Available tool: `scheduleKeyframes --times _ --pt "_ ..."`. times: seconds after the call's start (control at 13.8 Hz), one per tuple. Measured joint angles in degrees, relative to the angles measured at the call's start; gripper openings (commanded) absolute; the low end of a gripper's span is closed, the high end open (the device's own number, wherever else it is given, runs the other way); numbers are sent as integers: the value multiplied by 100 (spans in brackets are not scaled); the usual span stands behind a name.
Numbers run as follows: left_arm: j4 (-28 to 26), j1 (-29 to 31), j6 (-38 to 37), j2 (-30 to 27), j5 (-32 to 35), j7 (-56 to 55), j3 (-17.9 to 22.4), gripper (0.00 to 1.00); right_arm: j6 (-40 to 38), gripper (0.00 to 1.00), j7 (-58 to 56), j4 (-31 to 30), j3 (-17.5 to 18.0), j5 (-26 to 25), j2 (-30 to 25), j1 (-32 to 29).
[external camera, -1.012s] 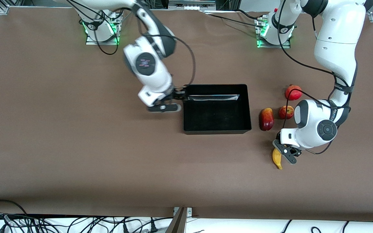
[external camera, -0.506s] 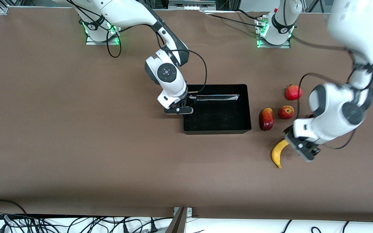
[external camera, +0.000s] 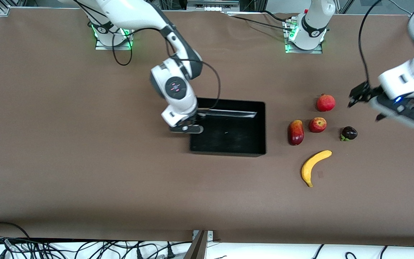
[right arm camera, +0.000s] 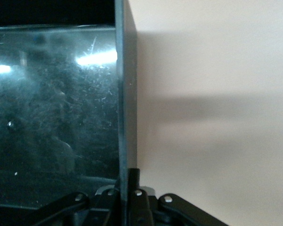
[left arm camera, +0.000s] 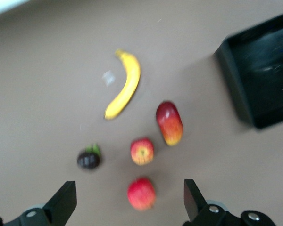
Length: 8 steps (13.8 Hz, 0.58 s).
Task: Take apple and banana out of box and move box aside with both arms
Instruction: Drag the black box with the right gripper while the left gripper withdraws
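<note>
Black tray (external camera: 228, 142) wall pinched by right gripper (external camera: 189, 124), fingertips hidden; left gripper (external camera: 363, 94) spread.

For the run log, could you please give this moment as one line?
right tool: shut on box wall | left tool: open over fruits | banana, apple: on table

The right arm reaches from its base at the table's edge down toward the middle of the table, its white wrist bent so the black two-finger right gripper (external camera: 189, 126) points downward. In the right wrist view the right gripper (right arm camera: 127, 200) has its fingers pinched together on the upright wall of the shallow glossy black plastic tray (external camera: 261, 129).

The left arm is raised high at its own end of the table. Its wrist is tilted, and the black left gripper (external camera: 363, 95) hangs in the air with its fingers (left arm camera: 63, 202) spread wide apart, holding nothing.
</note>
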Motion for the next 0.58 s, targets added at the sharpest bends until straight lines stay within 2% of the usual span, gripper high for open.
scheduleKeyframes --times 0.14,0.29,0.43,0.58 --pt "-2 -3 -498 -324 157 -847 0 100 -550 0 -939 -35 -710 0 -315 -30" --pt "53 -10 -782 -489 197 -1229 -12 100 -1009 0 -2065 -215 -1524 14 -617 -65" --pt "187 -9 -924 -509 199 -1458 -14 100 -1155 0 -2891 -632 -2308 24 -898 -110" --pt "226 -9 -951 -508 199 -1560 -18 100 -1155 0 -3551 -1085 -2880 28 -1040 -196"
